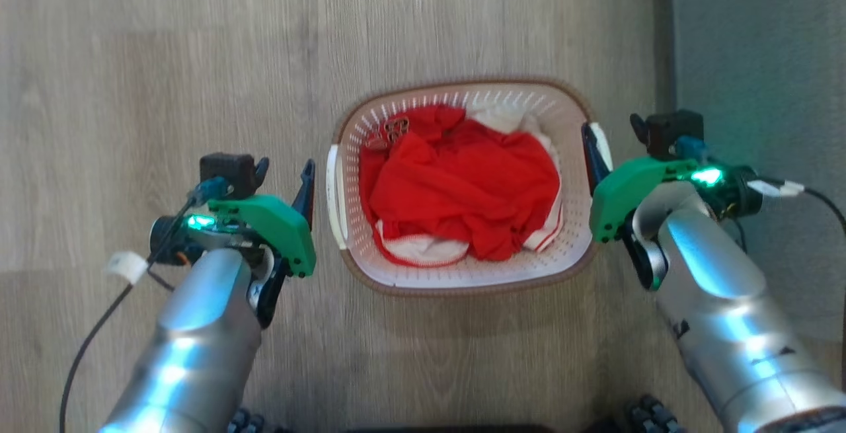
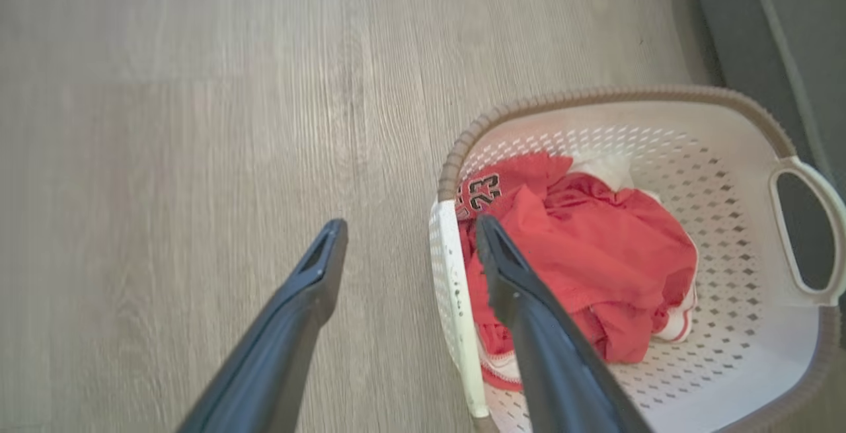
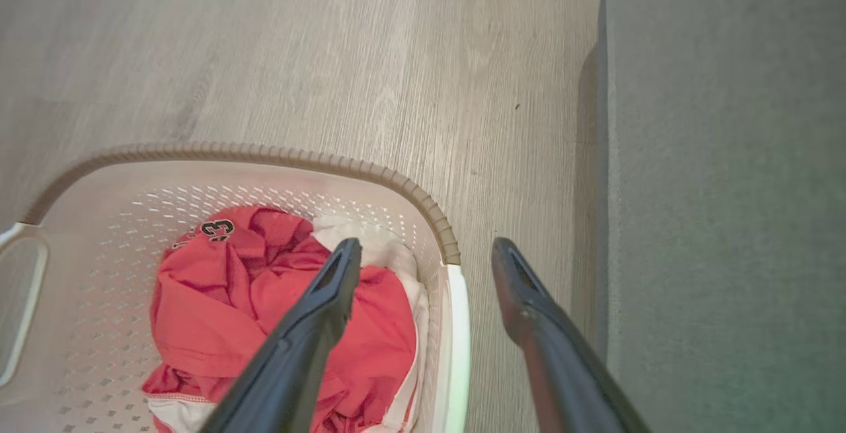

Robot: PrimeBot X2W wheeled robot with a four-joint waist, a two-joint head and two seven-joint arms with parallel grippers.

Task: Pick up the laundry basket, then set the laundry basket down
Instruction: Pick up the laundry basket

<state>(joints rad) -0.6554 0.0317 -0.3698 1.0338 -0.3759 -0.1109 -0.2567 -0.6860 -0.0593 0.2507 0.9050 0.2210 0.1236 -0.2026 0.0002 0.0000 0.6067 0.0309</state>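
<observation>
The floor (image 1: 165,56) was pale grey-brown wood-look planking, its grain running up the head view, evenly and softly lit. Along its right side ran a flat grey surface (image 1: 760,43), rug or wall unclear, with a narrow dark shadow (image 1: 663,23) at the join.

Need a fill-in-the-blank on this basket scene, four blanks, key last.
The white perforated plastic laundry basket with a brown woven-look rim holds crumpled ___ and white clothes.
Fingers apart, the left hand and right hand are both ___.
The printed number on one garment reads ___.
The grey surface lies on the robot's ___ side of the basket.
Missing: red; open; 23; right.
</observation>
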